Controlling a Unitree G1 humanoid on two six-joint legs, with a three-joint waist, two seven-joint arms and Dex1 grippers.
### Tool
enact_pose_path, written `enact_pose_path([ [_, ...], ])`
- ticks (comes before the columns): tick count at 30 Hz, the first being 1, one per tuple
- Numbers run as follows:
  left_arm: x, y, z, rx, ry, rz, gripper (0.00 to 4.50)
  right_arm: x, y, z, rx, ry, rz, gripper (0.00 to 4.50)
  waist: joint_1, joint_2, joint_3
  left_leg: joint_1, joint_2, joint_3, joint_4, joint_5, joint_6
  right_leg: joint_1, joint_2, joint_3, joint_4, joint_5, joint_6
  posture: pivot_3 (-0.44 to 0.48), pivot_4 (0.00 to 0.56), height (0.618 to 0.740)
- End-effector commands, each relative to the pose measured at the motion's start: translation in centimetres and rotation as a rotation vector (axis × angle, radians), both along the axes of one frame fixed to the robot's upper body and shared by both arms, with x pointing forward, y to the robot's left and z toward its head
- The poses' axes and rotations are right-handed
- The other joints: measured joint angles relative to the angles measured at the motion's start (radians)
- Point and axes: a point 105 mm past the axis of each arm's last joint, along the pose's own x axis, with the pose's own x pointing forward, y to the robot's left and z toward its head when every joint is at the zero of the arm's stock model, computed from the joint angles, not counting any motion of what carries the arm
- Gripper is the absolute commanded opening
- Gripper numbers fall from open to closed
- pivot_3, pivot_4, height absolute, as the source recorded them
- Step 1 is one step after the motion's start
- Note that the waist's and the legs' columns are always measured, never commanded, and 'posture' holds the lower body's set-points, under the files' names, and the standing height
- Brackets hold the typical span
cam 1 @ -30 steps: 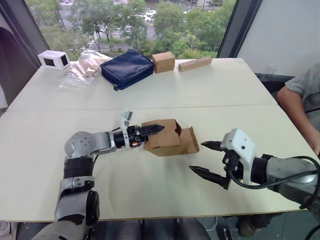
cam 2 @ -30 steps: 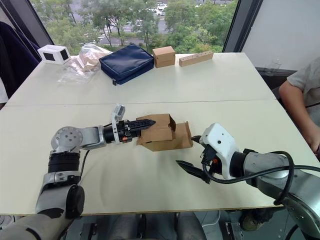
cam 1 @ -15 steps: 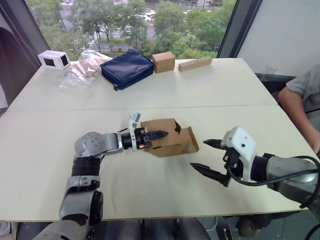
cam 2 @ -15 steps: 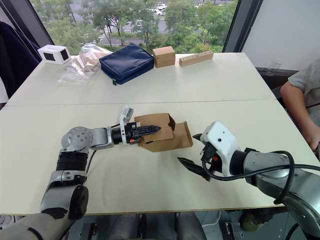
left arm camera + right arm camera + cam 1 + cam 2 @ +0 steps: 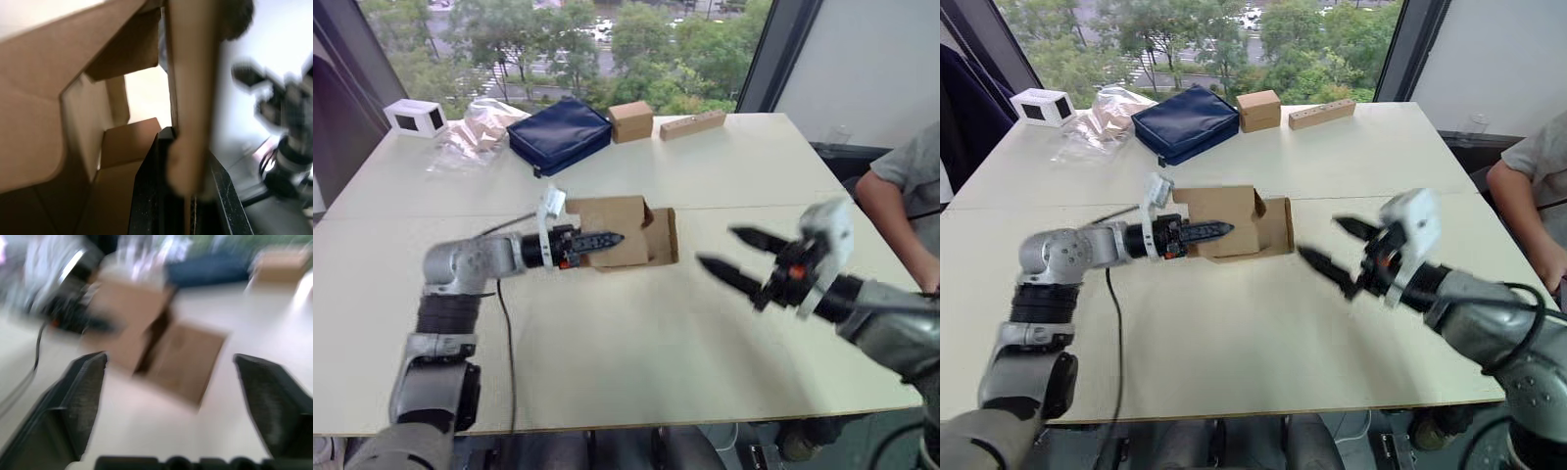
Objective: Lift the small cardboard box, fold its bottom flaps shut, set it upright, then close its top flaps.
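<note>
1. While the small cardboard box [image 5: 615, 231] is held above the middle of the table [image 5: 607, 333], the left gripper [image 5: 597, 239] reaches across its near face, its black fingers pressed together on a cardboard panel; the left wrist view shows that panel's edge caught between the two fingers [image 5: 149, 196].
2. Beyond the pinched panel, the left wrist view looks into the box's hollow, where a notched flap [image 5: 34, 132] folds inward and light shows through the far end.
3. On the box's side away from the left gripper, a flap [image 5: 662, 236] stands open, with a dark gap between it and the box's body.
4. To the right of the box and apart from it, the right gripper [image 5: 736, 257] hangs above the table with its two black fingers spread wide, holding nothing; in the right wrist view the box [image 5: 156, 347] lies between and beyond those fingers.
5. Well behind the box, along the table's far edge, lie a navy pouch [image 5: 560, 133], a smaller cardboard cube [image 5: 631, 121] and a long tan block [image 5: 692, 124].
6. Farther left of the pouch are a crumpled clear plastic bag [image 5: 470, 139] and a small white box [image 5: 415, 117].
7. At the table's right side, beyond the right gripper, a person's arm [image 5: 891, 220] in a grey sleeve shows.
</note>
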Motion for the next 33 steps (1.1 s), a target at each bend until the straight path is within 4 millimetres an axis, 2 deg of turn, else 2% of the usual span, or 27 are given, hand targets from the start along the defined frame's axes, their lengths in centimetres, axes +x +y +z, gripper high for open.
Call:
enact_pose_path([
  [1,-0.4,-0.5,4.1,0.039,-0.269,-0.074,0.0,1.1,-0.5,2.8,0.119,-0.108,-0.054,2.59,-0.001,0.0,0.0,0.0,-0.001,0.0,-0.001,0.0,0.0,0.0,-0.001,0.0,0.0,0.0,0.0,0.0,0.15,0.74],
  [4,-0.3,-0.8,5.9,0.073,-0.408,-0.099,0.0,1.8,0.7,4.5,0.182,-0.153,-0.009,1.46,-0.006,0.001,0.0,0.0,-0.002,0.001,-0.001,-0.001,0.001,-0.001,-0.001,0.001,0.0,0.0,0.0,0.0,0.15,0.74],
  [7,-0.7,-1.1,7.4,0.064,-0.475,-0.137,0.0,2.3,1.7,5.2,0.188,-0.173,0.022,0.24,-0.007,0.001,0.0,0.0,-0.001,0.001,-0.001,-0.001,0.001,-0.001,-0.001,0.001,0.001,0.0,0.0,0.0,0.15,0.74],
  [8,-0.8,-1.2,7.6,0.062,-0.487,-0.147,0.0,2.5,1.9,5.4,0.194,-0.178,0.03,0.06,-0.008,0.001,0.0,0.0,-0.001,0.001,-0.001,-0.001,0.002,-0.002,0.0,0.001,0.001,0.0,0.0,0.0,0.15,0.74],
  [12,-1.2,-1.3,8.6,0.049,-0.519,-0.176,0.0,3.0,3.0,6.1,0.193,-0.191,0.055,0.06,-0.01,0.001,0.0,-0.001,0.0,0.001,-0.001,-0.001,0.002,-0.003,0.0,0.001,0.001,0.0,0.0,0.0,0.15,0.74],
  [18,-2.3,-1.6,9.4,0.015,-0.522,-0.223,0.0,3.0,4.3,5.5,0.16,-0.184,0.088,0.06,-0.009,0.001,0.0,-0.002,0.0,0.001,-0.001,-0.001,0.002,-0.003,0.0,0.001,0.001,0.0,0.0,0.0,0.15,0.74],
  [23,-2.4,-1.9,8.8,0.023,-0.513,-0.233,0.0,1.7,6.1,5.2,0.148,-0.179,0.199,0.06,-0.009,0.002,0.0,-0.002,0.0,0.001,-0.001,-0.001,0.002,-0.003,0.0,0.0,0.001,0.0,0.0,0.0,0.15,0.74],
  [26,-2.7,-2.1,8.9,0.01,-0.507,-0.254,0.0,1.6,6.8,5.0,0.138,-0.175,0.218,0.06,-0.01,0.002,0.0,-0.002,0.0,0.001,-0.001,-0.001,0.002,-0.003,0.0,0.0,0.001,0.0,0.0,0.0,0.15,0.74],
  [33,-2.7,-2.3,8.3,0.016,-0.491,-0.263,0.0,1.7,7.2,5.0,0.116,-0.181,0.216,0.06,-0.01,0.002,0.0,-0.002,0.0,0.001,-0.001,-0.001,0.002,-0.003,0.0,0.0,0.001,0.0,0.0,0.0,0.15,0.74],
])
